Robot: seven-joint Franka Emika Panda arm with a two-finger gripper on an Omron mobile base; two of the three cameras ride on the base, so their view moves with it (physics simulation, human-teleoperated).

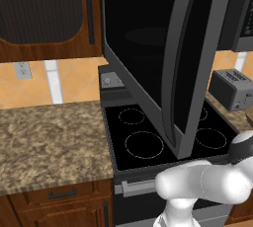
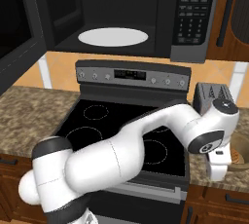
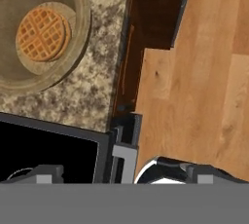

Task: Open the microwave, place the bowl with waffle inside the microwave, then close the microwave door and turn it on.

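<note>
One microwave [image 2: 126, 13] hangs above the stove [image 2: 121, 130], cavity facing out into the room, wide axis running left-right. White turntable plate [image 2: 113, 36] lies flat on the cavity floor. Control panel [image 2: 193, 11] sits on the right end of the front, keypad legible as a grid, labels too small to read.

Microwave door [image 1: 163, 58] is swung fully open, hinged on the left side, long axis vertical. In the left base view it projects out over the stove burners, glass face seen broadly, at an angle, grey handle bar [image 1: 173, 68] running top to bottom along its free edge. Door top is cut off by the frame in both base views.

Bowl [image 3: 36, 33] sits on the speckled counter [image 3: 92, 77] to the right of the stove, near the counter's front edge, opening up. Waffle [image 3: 43, 32] lies flat inside it. In the hand view the bowl's left part is cropped; in the right base view part of the bowl's inside [image 2: 240, 157], with the waffle, shows past the wrist.

Toaster [image 2: 209, 96] stands behind the arm's wrist, partly blocked by it.

Gripper [image 3: 121, 174] points down past the counter's front edge, over the wooden floor [image 3: 204, 82], apart from the bowl. Jaws spread wide, nothing between them. Fingertips [image 3: 46, 173] are barely visible at the hand view's lower edge.
</note>
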